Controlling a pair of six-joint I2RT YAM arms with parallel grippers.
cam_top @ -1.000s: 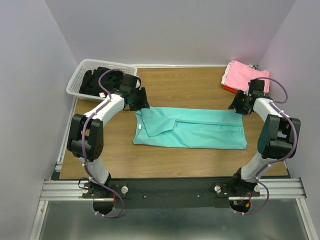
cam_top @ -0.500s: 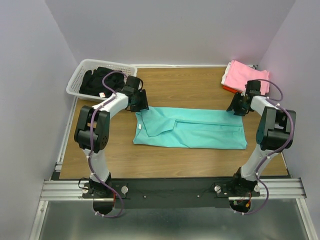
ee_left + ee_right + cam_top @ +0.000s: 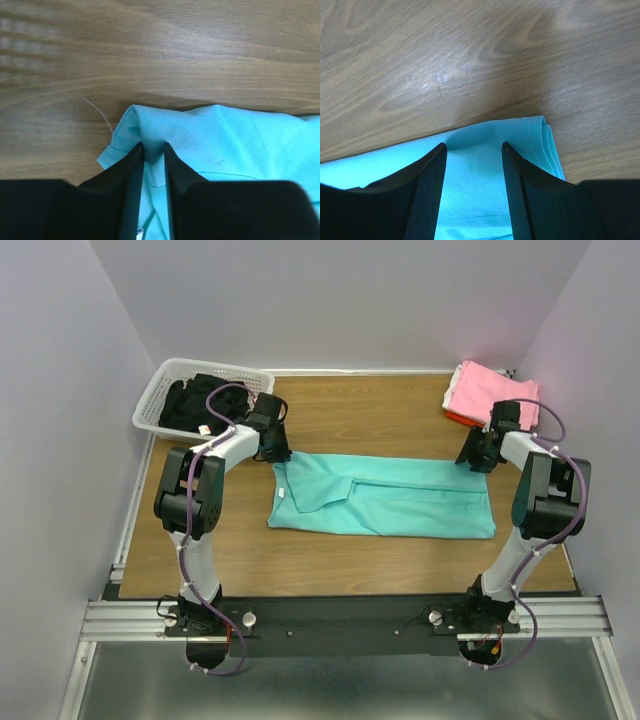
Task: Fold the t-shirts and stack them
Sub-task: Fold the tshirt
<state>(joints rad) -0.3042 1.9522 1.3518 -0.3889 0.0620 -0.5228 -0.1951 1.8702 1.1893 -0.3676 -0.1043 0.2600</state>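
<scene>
The turquoise t-shirt [image 3: 380,497] lies folded into a long band across the middle of the table. My left gripper [image 3: 277,451] is at its far left corner. In the left wrist view the left gripper [image 3: 154,146] has its jaws close together, pinching a ridge of the turquoise cloth [image 3: 225,135]. My right gripper [image 3: 478,457] is at the shirt's far right corner. In the right wrist view the right gripper [image 3: 474,145] is open, its jaws wide apart and down over the layered corner [image 3: 535,132]. A pink t-shirt [image 3: 492,390] lies on a red-orange one [image 3: 456,418] at the back right.
A white slatted basket [image 3: 155,405] holding dark cloth [image 3: 195,403] stands at the back left, just behind my left arm. Lilac walls close the table on three sides. Bare wood shows in front of and behind the turquoise shirt.
My left gripper has come down onto the shirt's far left corner and its jaws have closed from wide apart. My right gripper has shifted slightly toward the far right corner.
</scene>
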